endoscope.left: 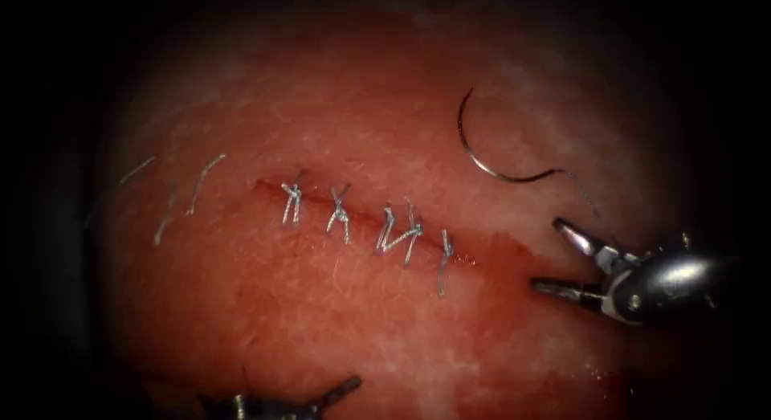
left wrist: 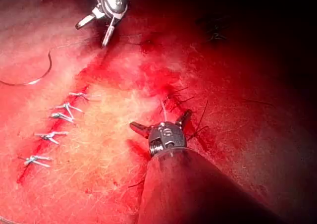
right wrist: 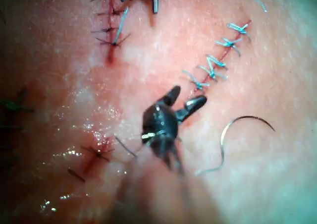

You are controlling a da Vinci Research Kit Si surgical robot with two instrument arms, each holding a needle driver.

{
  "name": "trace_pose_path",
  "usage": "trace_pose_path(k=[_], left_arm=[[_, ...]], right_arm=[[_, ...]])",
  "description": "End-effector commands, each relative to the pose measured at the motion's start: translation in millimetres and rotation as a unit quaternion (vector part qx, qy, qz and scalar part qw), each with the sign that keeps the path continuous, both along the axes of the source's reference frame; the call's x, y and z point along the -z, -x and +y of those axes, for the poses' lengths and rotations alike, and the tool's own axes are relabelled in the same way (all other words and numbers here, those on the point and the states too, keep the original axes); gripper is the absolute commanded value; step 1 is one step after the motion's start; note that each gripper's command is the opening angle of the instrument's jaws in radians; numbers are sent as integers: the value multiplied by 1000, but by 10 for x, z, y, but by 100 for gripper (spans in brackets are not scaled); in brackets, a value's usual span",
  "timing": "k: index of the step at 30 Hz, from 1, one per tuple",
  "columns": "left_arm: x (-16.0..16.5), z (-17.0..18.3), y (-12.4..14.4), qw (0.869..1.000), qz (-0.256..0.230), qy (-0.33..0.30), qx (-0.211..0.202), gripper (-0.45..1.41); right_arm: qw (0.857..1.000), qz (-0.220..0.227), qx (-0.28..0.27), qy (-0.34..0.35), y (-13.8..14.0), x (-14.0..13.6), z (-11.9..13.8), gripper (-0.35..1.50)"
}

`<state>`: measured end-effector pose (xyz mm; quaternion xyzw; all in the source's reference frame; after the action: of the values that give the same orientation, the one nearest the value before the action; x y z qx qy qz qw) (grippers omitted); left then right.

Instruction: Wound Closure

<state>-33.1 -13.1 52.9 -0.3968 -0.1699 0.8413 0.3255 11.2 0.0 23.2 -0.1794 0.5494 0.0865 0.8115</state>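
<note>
Both tools' jaws open, empty | needle [endoscope.left: 482,151] loose on tissue [endoscope.left: 337,324]

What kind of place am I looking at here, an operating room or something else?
Most likely a surgical practice bench. The tissue is a slab with a stitched cut. A curved needle lies loose on it, right of the cut. The right tool and left tool have open jaws and hold nothing.
</note>
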Motion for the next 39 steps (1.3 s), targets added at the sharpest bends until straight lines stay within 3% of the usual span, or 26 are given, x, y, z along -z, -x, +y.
trace_pose_path(k=[1, 4, 9, 14, 16, 19, 20, 21, 22, 23, 26, 31, 39], left_arm=[[-6, -12, 1, 1000, 5, 0, 2, 130], [-12, -8, -5, 1000, 21, 9, 13, 129], [-30, 18, -42, 998, 46, 11, 30, 125], [-19, 54, -66, 996, 13, 46, 73, 115], [-13, 67, -78, 991, -25, 95, 95, 93], [-8, 76, -90, 985, -65, 130, 90, 41], [-7, 79, -94, 983, -74, 142, 87, 23], [-6, 85, -98, 979, -92, 166, 79, 1], [-6, 85, -98, 979, -92, 166, 79, 1], [-5, 92, -103, 973, -113, 188, 69, -13], [0, 107, -111, 967, -130, 215, 45, -6], [4, 120, -120, 966, -134, 219, 35, 23], [-6, 125, -122, 965, -138, 220, 32, 31]], right_arm=[[1000, 0, 1, -3, -9, -5, -14, 138], [1000, -2, 4, -4, -12, -4, -15, 138], [1000, -2, 6, -5, -19, -3, -17, 136], [1000, -2, 5, -4, -23, -3, -17, 136], [1000, 0, 12, -19, -32, -1, -18, 131], [997, 6, 28, -71, -46, 5, -18, 120], [995, 15, 31, -90, -50, 7, -19, 111], [988, 38, 45, -144, -55, 12, -20, 81], [988, 38, 45, -144, -55, 12, -20, 81], [981, 37, 59, -179, -57, 17, -15, 61], [977, 31, 67, -202, -54, 30, -1, 69], [975, 25, 71, -209, -44, 31, 3, 74], [977, 15, 82, -198, -31, 30, 1, 84]])
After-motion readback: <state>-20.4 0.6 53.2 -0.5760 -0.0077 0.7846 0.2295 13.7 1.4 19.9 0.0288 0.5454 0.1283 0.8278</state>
